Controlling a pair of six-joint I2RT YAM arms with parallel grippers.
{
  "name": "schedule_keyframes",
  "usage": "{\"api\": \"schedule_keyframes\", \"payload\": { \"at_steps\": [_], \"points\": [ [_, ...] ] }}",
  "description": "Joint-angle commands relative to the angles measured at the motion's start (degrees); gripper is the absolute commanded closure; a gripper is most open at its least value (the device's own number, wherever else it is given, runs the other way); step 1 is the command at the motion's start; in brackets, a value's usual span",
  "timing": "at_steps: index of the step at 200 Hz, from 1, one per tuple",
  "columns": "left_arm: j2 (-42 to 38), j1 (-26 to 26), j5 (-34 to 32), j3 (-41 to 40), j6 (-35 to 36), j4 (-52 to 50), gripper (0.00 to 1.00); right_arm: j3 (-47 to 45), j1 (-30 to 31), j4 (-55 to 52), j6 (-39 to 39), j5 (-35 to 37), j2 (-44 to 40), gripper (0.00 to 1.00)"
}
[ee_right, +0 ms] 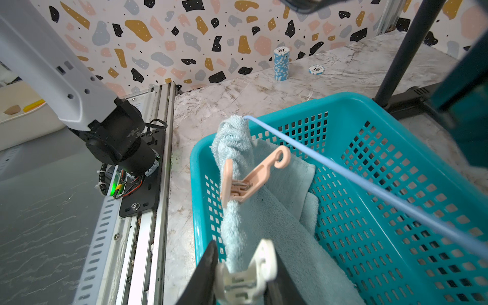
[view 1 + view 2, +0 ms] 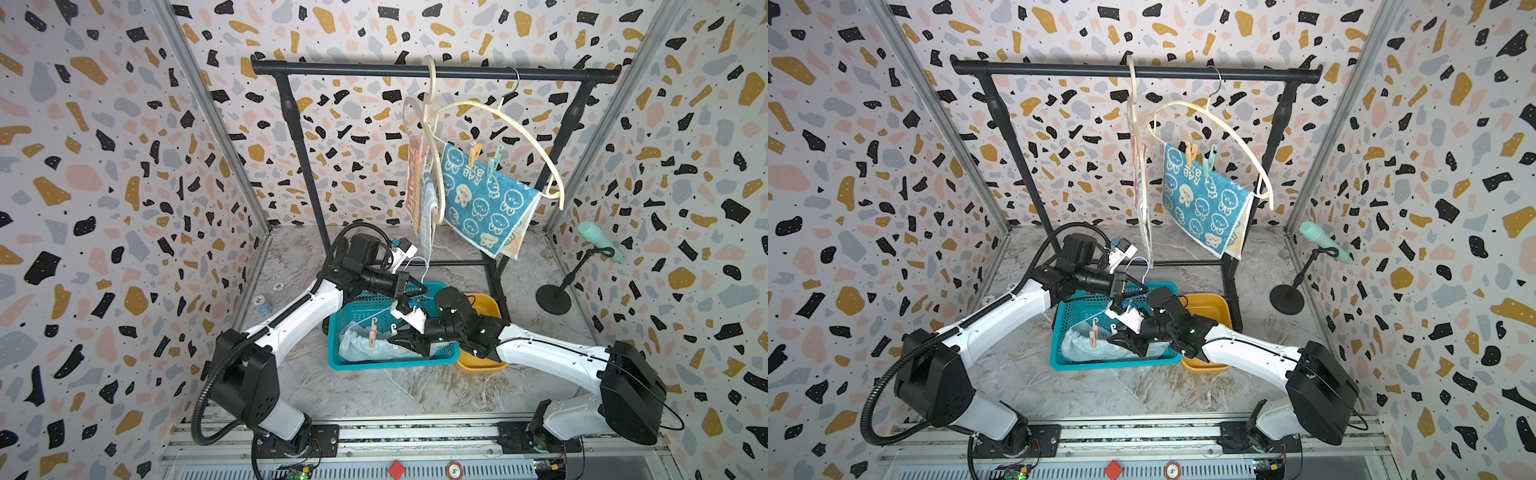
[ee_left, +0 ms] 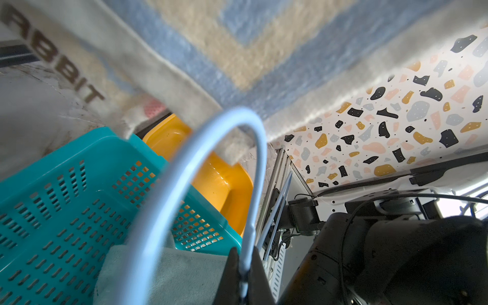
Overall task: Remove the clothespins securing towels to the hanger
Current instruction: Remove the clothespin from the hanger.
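My left gripper (image 2: 417, 291) (image 3: 244, 261) is shut on the wire of a pale blue hanger (image 3: 260, 158) (image 1: 369, 182) held over the teal basket (image 2: 390, 365). From this hanger a pale blue towel (image 1: 237, 221) droops into the basket, pinned by a peach clothespin (image 1: 248, 179) (image 2: 372, 334) and a white clothespin (image 1: 247, 274). My right gripper (image 1: 244, 261) (image 2: 395, 337) is closing on the white clothespin's handles. On the rack, a teal rabbit towel (image 2: 486, 199) hangs with an orange clothespin (image 2: 473, 153) and a mint clothespin (image 2: 493, 164). A striped towel (image 2: 419, 187) hangs beside it.
The black rack (image 2: 415, 70) stands at the back with cream hangers (image 2: 519, 120). A yellow bin (image 2: 482, 365) sits right of the basket, under my right arm. A microphone stand (image 2: 598, 241) is at the right wall, and poker chips (image 1: 281, 63) lie near the left wall.
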Motion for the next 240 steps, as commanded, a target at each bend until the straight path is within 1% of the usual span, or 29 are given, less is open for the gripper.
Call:
{"api": "schedule_keyframes", "payload": {
  "at_steps": [1,67,111,180,240],
  "points": [
    [0.1,0.4,1.7,2.3,0.4,0.3,1.0,1.8,0.2,0.3,0.0,-0.2,-0.1,0.77],
    [0.1,0.4,1.6,2.1,0.4,0.2,1.0,1.7,0.2,1.1,0.7,-0.2,0.1,1.0],
    [-0.2,0.4,0.8,1.3,0.4,0.1,1.0,1.9,0.2,2.3,1.3,0.7,-0.1,1.0],
    [-1.1,0.4,-0.1,-0.7,0.2,0.7,1.0,2.0,0.2,4.4,1.4,5.3,-1.1,1.0],
    [-1.1,0.4,-0.3,-1.8,0.0,1.3,1.0,1.9,0.2,5.6,1.7,6.9,-3.0,1.0]
  ]
}}
